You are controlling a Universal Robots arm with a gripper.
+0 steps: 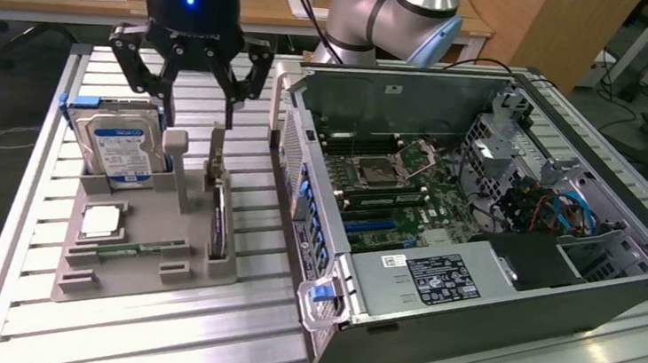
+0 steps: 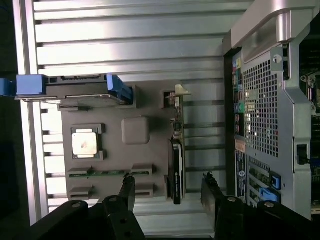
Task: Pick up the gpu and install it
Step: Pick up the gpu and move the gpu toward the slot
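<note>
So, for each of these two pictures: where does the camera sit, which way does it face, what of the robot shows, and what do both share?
Exterior view: off the arm, raised, looking down across the table at the parts tray and open computer case; arm and open gripper show.
Wrist view: on the wrist, looking down at the tray; both fingertips show.
Shared: tray, hard drive, graphics card, case.
</note>
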